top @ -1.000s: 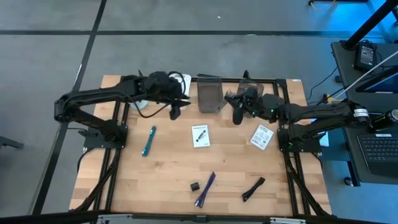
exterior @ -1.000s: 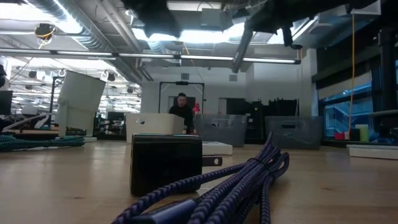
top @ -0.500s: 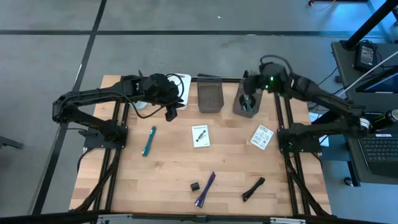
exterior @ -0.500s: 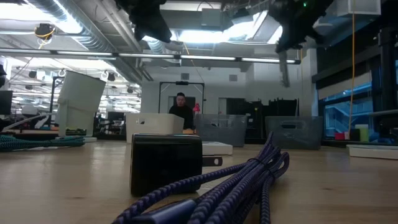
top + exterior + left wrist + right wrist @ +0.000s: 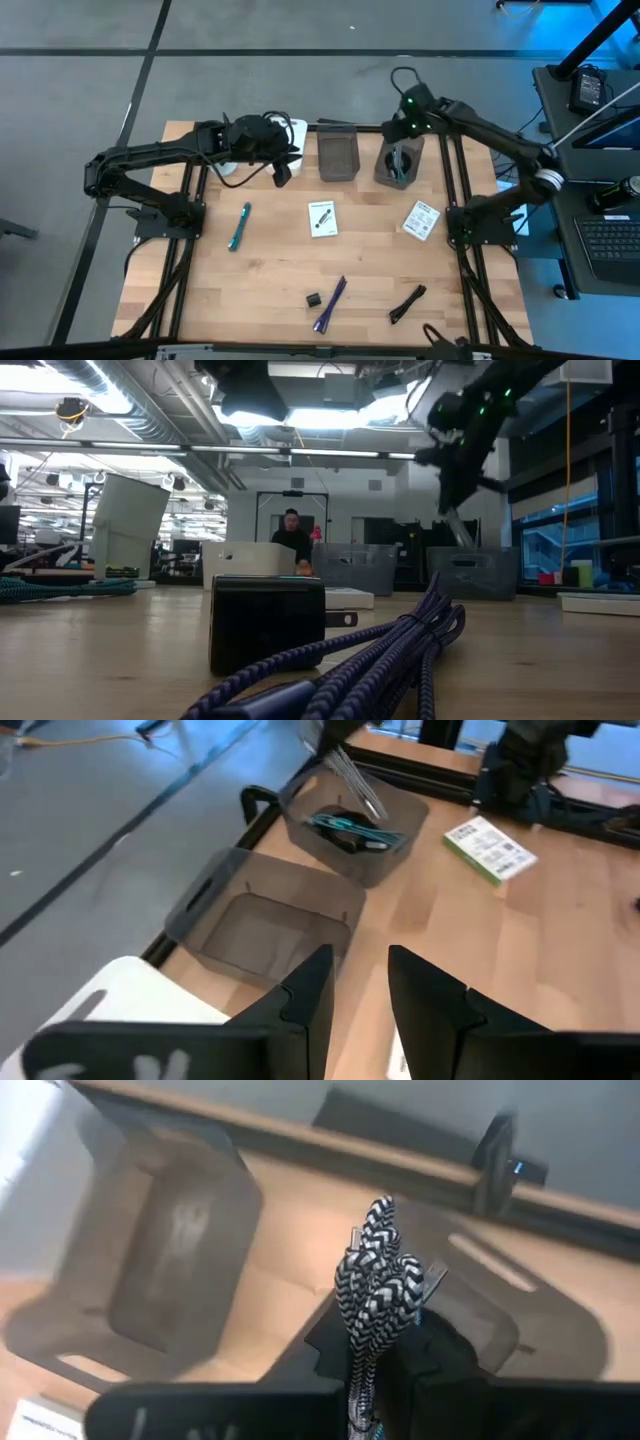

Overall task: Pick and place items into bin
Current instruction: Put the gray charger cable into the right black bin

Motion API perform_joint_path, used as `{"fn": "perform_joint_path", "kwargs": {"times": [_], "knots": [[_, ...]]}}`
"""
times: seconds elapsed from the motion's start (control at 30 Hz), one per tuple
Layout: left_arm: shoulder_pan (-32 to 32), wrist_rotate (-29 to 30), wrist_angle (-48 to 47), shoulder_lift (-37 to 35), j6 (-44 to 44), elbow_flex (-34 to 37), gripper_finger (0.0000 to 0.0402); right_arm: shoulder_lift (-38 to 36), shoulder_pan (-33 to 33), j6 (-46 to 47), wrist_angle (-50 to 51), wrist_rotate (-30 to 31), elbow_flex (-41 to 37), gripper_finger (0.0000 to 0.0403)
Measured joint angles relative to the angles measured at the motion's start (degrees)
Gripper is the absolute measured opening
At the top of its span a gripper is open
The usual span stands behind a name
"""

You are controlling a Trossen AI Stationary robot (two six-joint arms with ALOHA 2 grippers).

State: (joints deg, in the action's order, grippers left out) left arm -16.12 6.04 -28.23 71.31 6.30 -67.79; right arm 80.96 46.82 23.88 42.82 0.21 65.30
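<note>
Right gripper point(image 5: 385, 1365) is pinched on a black-and-white braided cable point(image 5: 378, 1295), held above the right-hand grey bin point(image 5: 398, 163) at the table's far edge, apparently so it drops inside. Cable's long axis runs out from between the fingers, folded end foremost. Left gripper point(image 5: 358, 982) hovers near the empty middle bin point(image 5: 262, 915), fingers slightly parted, holding nothing.

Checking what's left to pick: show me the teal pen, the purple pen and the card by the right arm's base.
teal pen point(image 5: 240, 226), high view, mid-barrel
purple pen point(image 5: 331, 303), high view, mid-barrel
white card point(image 5: 421, 219), high view, centre of its face
</note>
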Motion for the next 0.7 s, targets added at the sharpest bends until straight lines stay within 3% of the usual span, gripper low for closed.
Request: {"fn": "perform_joint_path", "kwargs": {"times": [0.23, 0.7], "knots": [[0.0, 1.9, 0.0, 0.0, 0.7, 0.0, 0.0090, 7.3, 1.5, -3.1, 1.3, -4.7, -0.1, 0.0022], [0.0, 4.8, 0.0, 0.0, 1.1, 0.0, 0.0089, 14.3, 1.5, -7.1, 3.1, -4.9, -0.1, 0.0038]]}}
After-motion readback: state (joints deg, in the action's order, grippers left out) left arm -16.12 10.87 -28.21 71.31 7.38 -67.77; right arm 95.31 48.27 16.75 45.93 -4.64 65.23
